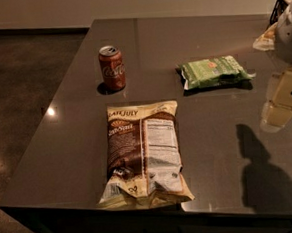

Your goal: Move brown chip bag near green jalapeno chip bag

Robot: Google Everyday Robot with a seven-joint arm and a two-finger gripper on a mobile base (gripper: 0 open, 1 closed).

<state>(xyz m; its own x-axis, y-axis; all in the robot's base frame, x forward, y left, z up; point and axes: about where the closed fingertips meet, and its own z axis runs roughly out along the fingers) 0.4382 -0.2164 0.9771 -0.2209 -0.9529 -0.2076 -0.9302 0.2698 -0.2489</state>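
The brown chip bag (143, 153) lies flat at the near worktop (207, 134) edge, well apart from the tool (280, 104), which hangs above the worktop (open or closed cannot be told). Risk: the crinkly film slips from a shallow pinch, or a push drags the bag over the edge. Just beyond the tool lies the green jalapeno chip bag (213, 72). Farther off, an upright can (112, 68) could topple.

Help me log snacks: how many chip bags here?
2: large brown-and-cream crinkly chip bag at the front edge; small light-green crinkly bag back right. The gripper hovers far right; a pale item beyond it may be another.
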